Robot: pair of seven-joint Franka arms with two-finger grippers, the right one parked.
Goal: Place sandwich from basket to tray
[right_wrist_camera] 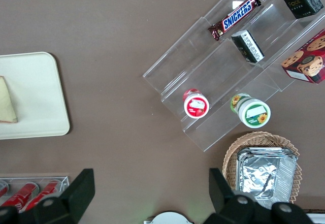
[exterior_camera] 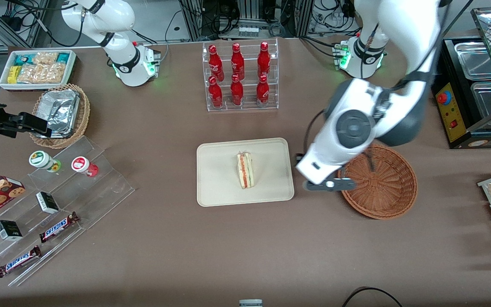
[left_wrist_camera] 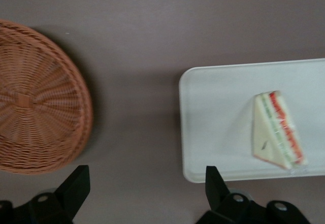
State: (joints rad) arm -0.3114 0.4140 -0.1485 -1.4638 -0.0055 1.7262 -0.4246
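One sandwich [exterior_camera: 245, 170] lies flat on the tray [exterior_camera: 215, 187], and the basket [exterior_camera: 384, 187] holds nothing.

From the front, the gripper [exterior_camera: 330, 184] hangs above bare table between tray and basket, just beside the basket's rim; the task looks finished, so I judge the arm is clear of both to avoid disturbing either. In the left wrist view, its fingers [left_wrist_camera: 76, 183] stand wide apart and grip nothing, with the wicker basket to one side and the sandwich on the tray to the other. From the right wrist view, a corner of the tray [right_wrist_camera: 45, 117] and a sliver of pale bread show.
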